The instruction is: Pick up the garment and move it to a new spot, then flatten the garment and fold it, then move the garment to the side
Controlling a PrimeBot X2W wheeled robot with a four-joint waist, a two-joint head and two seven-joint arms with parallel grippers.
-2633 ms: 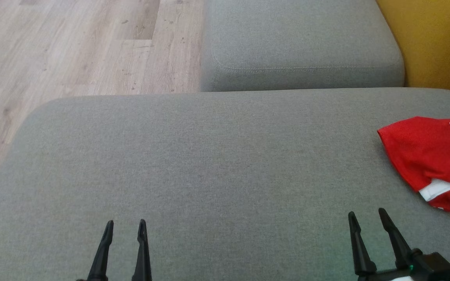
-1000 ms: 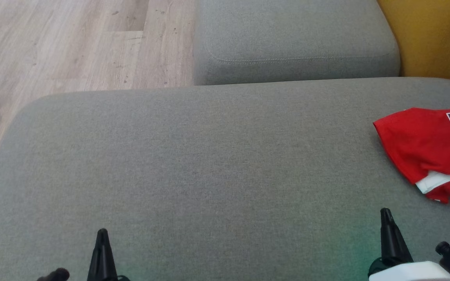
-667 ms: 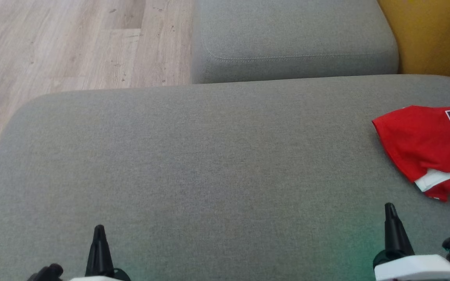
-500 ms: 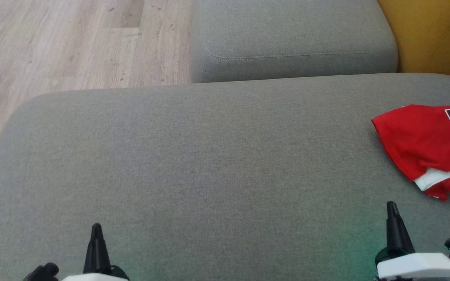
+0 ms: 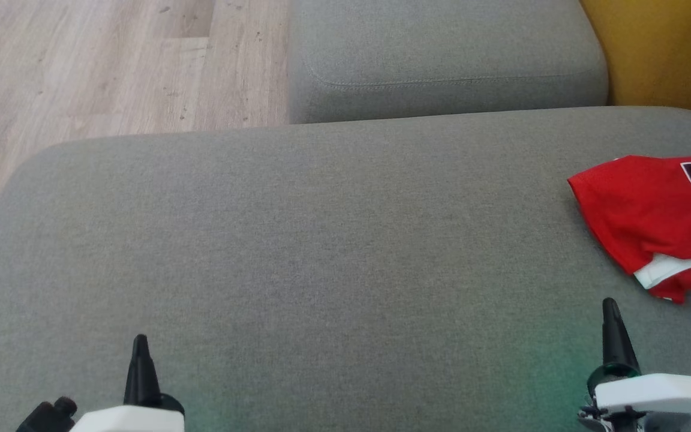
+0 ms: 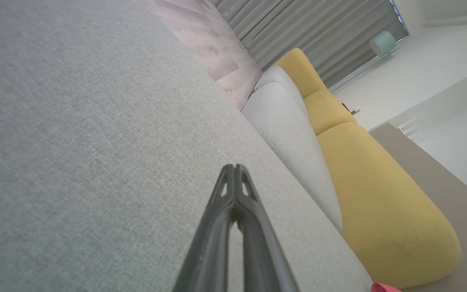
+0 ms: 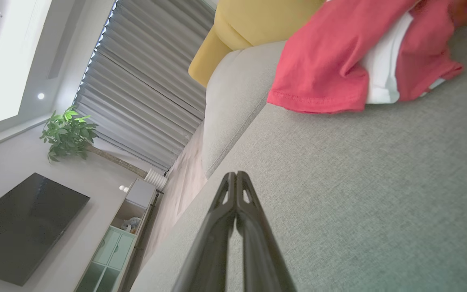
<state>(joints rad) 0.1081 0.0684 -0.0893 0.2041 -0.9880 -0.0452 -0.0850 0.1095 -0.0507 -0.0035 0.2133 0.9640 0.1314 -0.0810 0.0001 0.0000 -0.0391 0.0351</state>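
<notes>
The garment (image 5: 651,216) is a red jersey with a dark number and a white inner patch, lying bunched at the right edge of the grey sofa cushion (image 5: 321,240); the right wrist view shows the garment (image 7: 330,65) at the upper right. My right gripper (image 5: 612,327) is shut and empty, low at the right, a short way in front of the jersey and apart from it. My left gripper (image 5: 140,360) is shut and empty at the lower left, far from the jersey. In the wrist views both the left gripper (image 6: 234,167) and the right gripper (image 7: 236,174) have their fingertips pressed together.
A second grey cushion (image 5: 441,54) lies beyond the main one. A yellow sofa part (image 5: 663,54) rises at the back right. Wood floor (image 5: 81,66) lies past the cushion's left and far edges. A television (image 7: 18,227) and a plant (image 7: 67,134) stand across the room.
Both grippers have gone from open to shut and turned edge-on, with white wrist housings rising into the bottom of the view. The camera has shifted slightly; the jersey lies where it was.
</notes>
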